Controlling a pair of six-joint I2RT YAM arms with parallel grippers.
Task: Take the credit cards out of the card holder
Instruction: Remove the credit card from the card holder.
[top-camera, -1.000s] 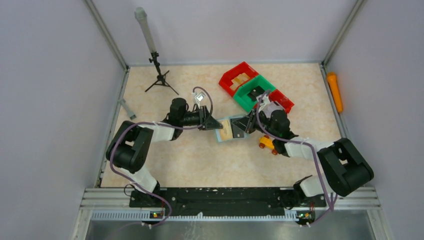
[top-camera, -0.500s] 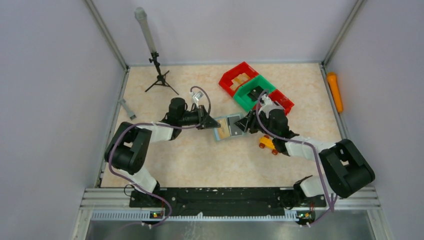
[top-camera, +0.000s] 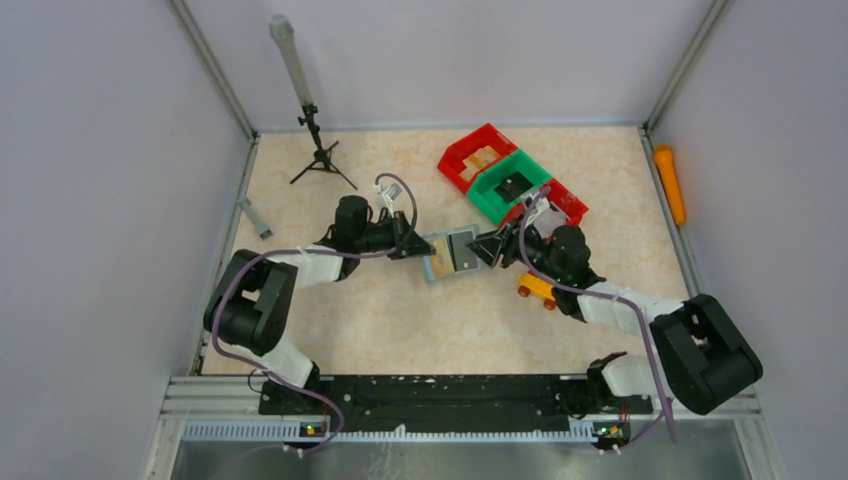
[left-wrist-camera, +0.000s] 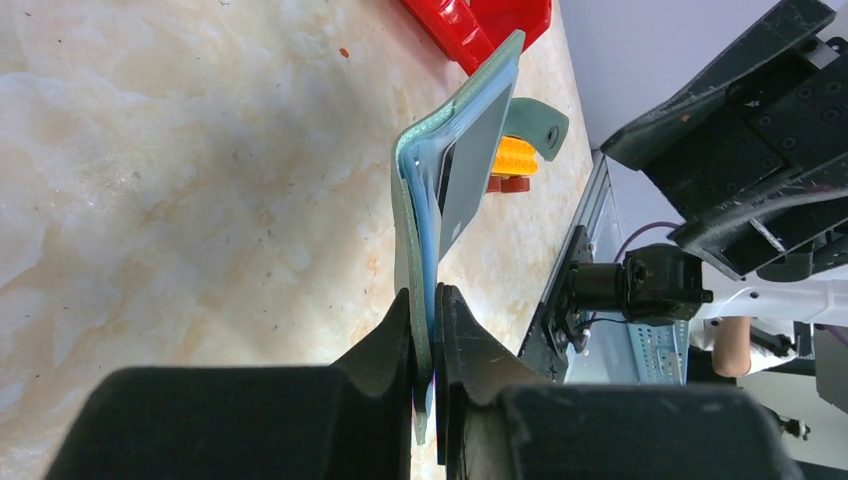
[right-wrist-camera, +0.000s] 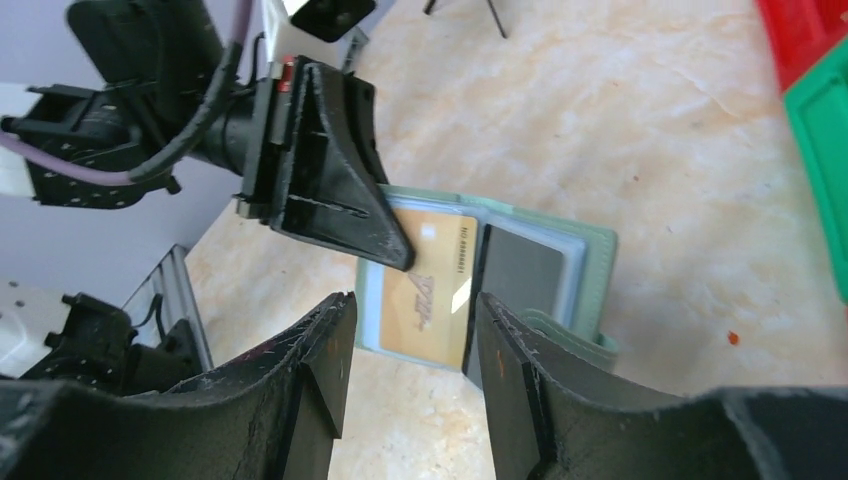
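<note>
Pinching an edge of the flat grey-green card holder (left-wrist-camera: 408, 190) in the closed left tool (left-wrist-camera: 428, 300), holding the right tool (right-wrist-camera: 410, 302) half-open and empty near its tan rectangular credit card (right-wrist-camera: 425, 285).

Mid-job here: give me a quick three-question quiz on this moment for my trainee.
1. True or false: the left tool is clamped on an edge of the card holder.
2. The right tool is: A) shut on a card, B) open and holding nothing, C) out of view.
3. Fill in: the card showing inside the open card holder is ____ in colour.
Key: 1 true; 2 B; 3 tan.
</note>
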